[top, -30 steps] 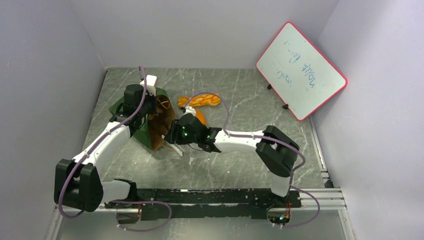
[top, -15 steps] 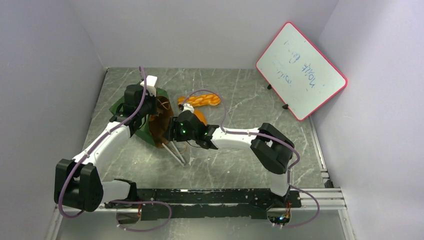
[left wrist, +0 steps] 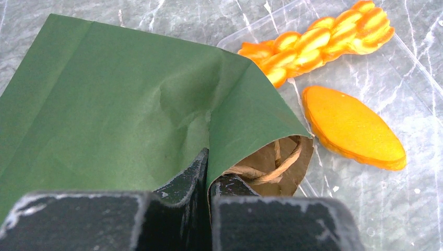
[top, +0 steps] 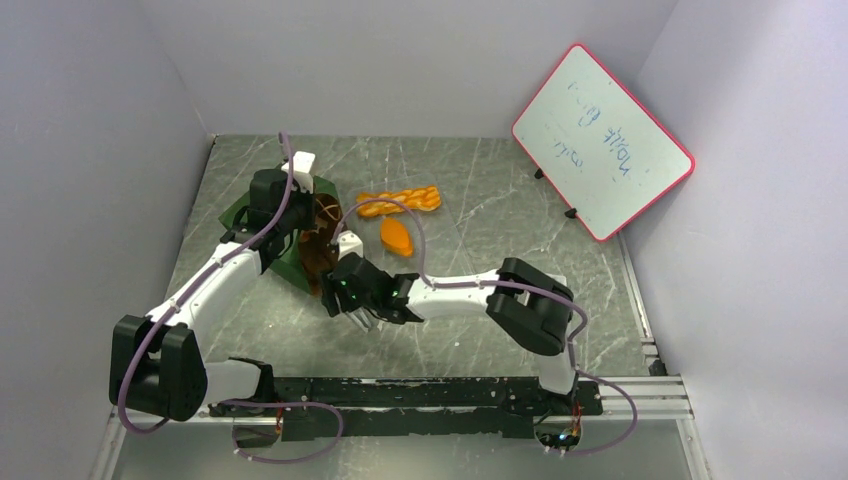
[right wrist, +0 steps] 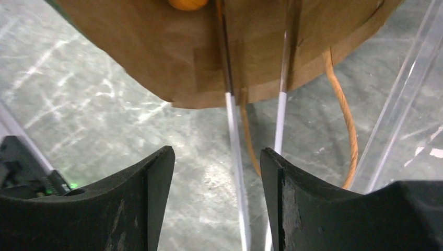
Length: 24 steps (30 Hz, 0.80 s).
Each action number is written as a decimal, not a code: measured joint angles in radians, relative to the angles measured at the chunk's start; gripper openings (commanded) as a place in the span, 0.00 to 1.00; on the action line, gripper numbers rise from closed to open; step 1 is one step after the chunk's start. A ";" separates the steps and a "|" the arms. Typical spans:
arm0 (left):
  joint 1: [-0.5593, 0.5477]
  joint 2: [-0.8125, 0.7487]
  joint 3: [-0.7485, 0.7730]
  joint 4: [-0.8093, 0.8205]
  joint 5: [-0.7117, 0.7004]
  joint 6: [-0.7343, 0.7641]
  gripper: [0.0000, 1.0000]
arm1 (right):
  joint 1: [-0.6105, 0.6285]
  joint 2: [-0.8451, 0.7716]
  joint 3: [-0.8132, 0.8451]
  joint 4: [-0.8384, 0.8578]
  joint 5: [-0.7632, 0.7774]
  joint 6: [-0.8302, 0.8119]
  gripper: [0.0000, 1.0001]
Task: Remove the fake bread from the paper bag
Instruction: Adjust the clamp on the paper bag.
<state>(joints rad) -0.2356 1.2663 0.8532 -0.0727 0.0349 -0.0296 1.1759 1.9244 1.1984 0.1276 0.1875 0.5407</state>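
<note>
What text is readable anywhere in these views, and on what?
Whiteboard, red frame, leaning at the far right: blue handwriting in about three lines, too small and blurred to read.
Paper bag, green outside: no print visible.
Braided loaf, oval roll, right gripper, left gripper: no labels visible.

Even, soft overhead light, faint shadows; right wrist view shows slight motion blur.

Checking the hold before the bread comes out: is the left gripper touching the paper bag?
Touching. The left wrist view shows the left gripper with its jaws closed together on the green edge of the paper bag.
</note>
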 measured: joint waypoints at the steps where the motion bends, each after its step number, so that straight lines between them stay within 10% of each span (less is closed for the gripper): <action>1: 0.000 0.000 0.000 0.000 0.000 -0.001 0.07 | 0.003 0.010 0.000 0.000 0.014 -0.011 0.66; 24: 0.000 0.000 -0.019 -0.001 0.015 -0.012 0.07 | 0.039 0.054 -0.056 0.081 0.187 -0.121 0.66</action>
<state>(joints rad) -0.2356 1.2663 0.8337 -0.0734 0.0502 -0.0414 1.2148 1.9785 1.1419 0.2085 0.3744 0.4198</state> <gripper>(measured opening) 0.076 0.659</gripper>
